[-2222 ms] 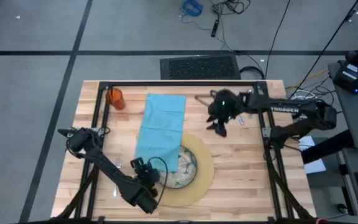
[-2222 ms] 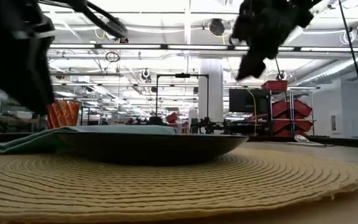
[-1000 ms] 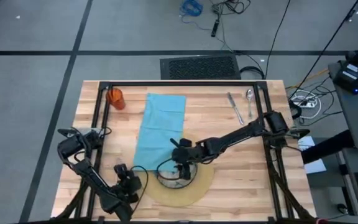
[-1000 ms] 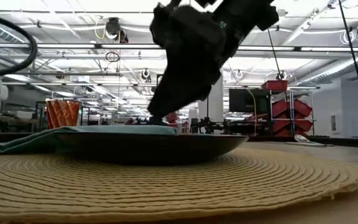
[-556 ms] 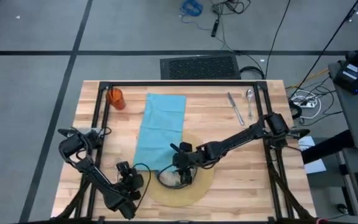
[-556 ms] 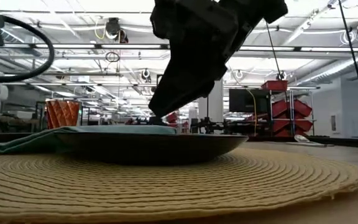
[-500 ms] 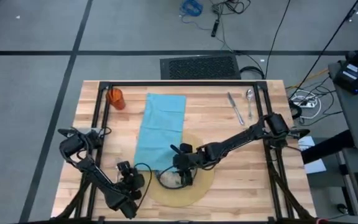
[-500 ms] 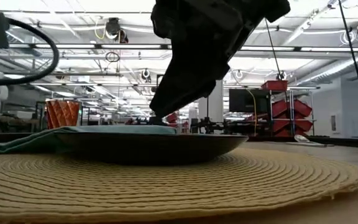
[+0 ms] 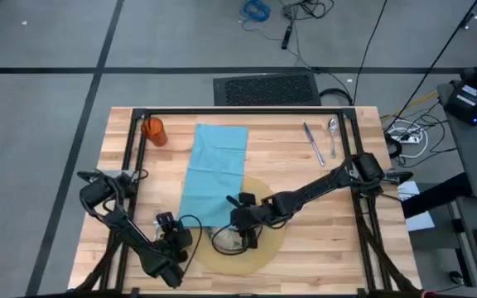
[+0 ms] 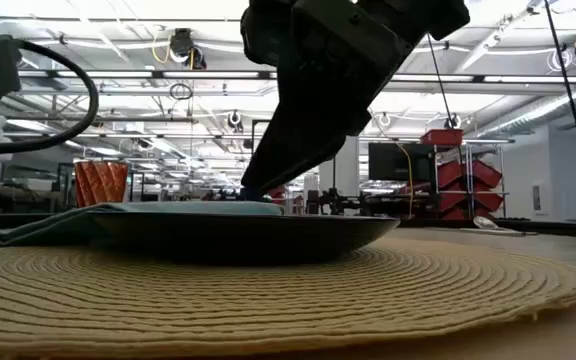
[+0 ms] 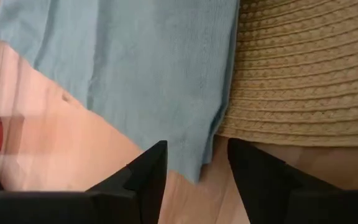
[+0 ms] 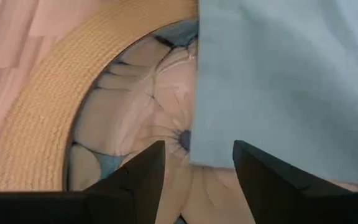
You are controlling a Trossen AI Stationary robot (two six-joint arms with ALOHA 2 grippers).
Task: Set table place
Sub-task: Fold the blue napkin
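Now my right claw [image 12: 194, 171] hangs spread right over the near end of the long blue napkin [image 9: 215, 170] that lies across the plate [image 12: 129, 118], and my left claw [image 11: 194, 165], spread too, waits just beside it.

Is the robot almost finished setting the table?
Not yet. The mat and plate are down, but the napkin drapes over the plate. The right end effector is open above that napkin edge; the left end effector waits beside the mat. The knife, spoon and orange cup sit far off.
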